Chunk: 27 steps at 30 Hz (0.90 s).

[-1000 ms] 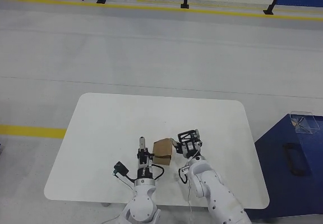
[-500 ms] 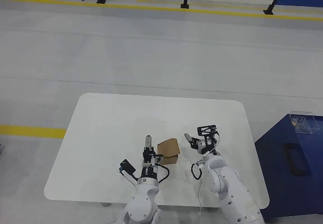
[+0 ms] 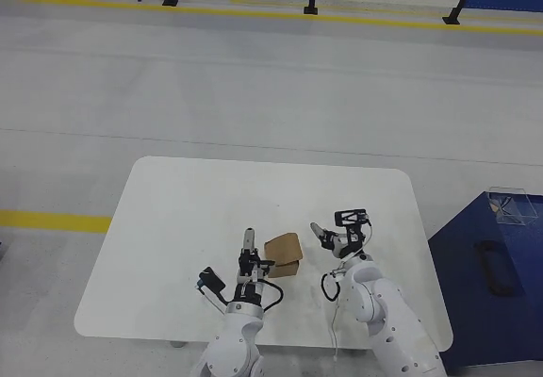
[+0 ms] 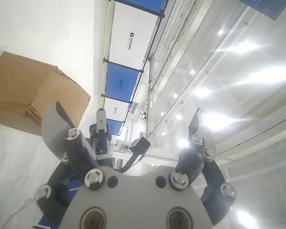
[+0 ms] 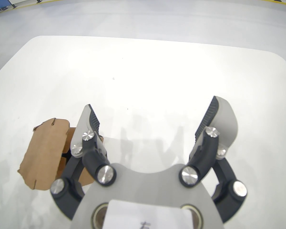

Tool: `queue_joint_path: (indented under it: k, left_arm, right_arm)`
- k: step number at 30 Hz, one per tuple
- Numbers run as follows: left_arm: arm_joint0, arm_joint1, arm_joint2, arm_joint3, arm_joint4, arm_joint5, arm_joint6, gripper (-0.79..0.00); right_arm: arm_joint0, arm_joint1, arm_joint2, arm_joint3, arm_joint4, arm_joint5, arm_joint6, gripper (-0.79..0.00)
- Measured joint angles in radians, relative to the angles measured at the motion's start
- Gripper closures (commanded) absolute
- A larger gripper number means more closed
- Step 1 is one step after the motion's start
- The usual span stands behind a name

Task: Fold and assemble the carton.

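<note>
Top view: the carton (image 3: pixel 283 254) is found sitting on the table (image 3: pixel 177 217) near the middle, between the left gripper (image 3: pixel 249 240) and the right gripper (image 3: pixel 336 227), and both claws are spread wide with nothing held. Looks like a gap between folds tbh, since the body is already boxed up but one flap (image 5: pixel 44 153) is left sticking out flat. Next up, that flap would need to be pushed over and tucked while the body is pinned from the other side.
</note>
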Motion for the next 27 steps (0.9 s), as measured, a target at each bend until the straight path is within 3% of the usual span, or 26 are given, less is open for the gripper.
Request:
queue_joint_path:
  k: [4,8,10,14,27]
  left_arm:
    - [-0.043,0.014,-0.03,-0.054,0.108,0.22,-0.07,-0.785]
    - [-0.101,0.035,-0.084,-0.083,0.193,0.459,-0.22,-0.785]
    - [-0.126,0.045,-0.098,-0.078,0.247,0.513,-0.291,-0.785]
    - [-0.15,0.055,-0.12,-0.068,0.274,0.537,-0.384,-0.785]
    - [-0.149,0.054,-0.12,-0.068,0.272,0.536,-0.381,-0.785]
  right_arm:
    - [-0.013,0.001,0.017,-0.026,-0.012,0.04,0.023,-0.785]
    - [-0.016,-0.004,0.012,-0.027,0.006,0.093,0.062,-0.785]
    - [-0.01,-0.006,0.009,-0.017,0.017,0.105,0.089,-0.785]
    - [0.002,-0.007,0.005,-0.006,0.013,0.106,0.114,-0.785]
    - [0.002,-0.007,0.005,-0.007,0.014,0.106,0.113,-0.785]
